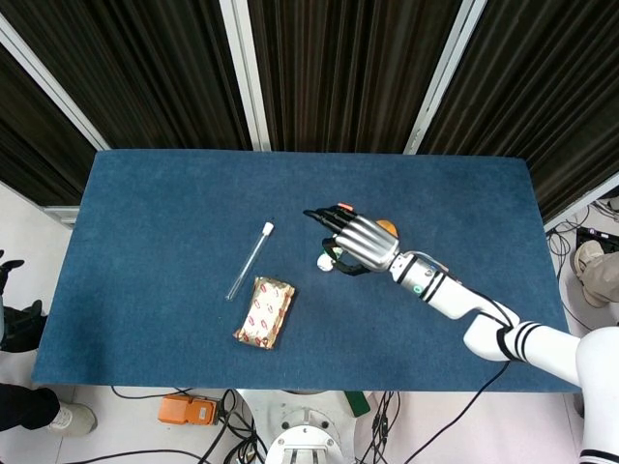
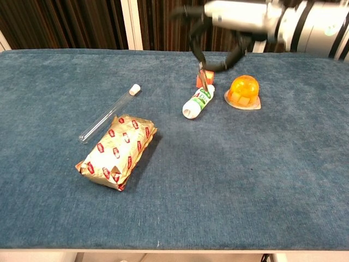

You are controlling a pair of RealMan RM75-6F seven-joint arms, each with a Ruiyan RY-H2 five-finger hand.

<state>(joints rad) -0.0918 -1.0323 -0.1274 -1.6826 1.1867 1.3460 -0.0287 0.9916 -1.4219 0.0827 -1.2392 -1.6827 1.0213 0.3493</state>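
blue cloth counter (image 2: 65, 229), dark curtains behind. right robot hand (image 2: 229, 22) raised above counter, pinching small metal clip (image 2: 203, 73) btwn thumb & finger, other fingers spread. below it: white bottle w/ green label (image 2: 197, 102), orange cube (image 2: 198, 82), orange jelly cup (image 2: 243, 90). left robot hand off to the left, beside the counter.

One test tube (image 2: 108, 114), one foil snack packet (image 2: 118, 150), one small bottle (image 2: 198, 102), one orange cube (image 2: 200, 82), one orange jelly cup (image 2: 243, 91).
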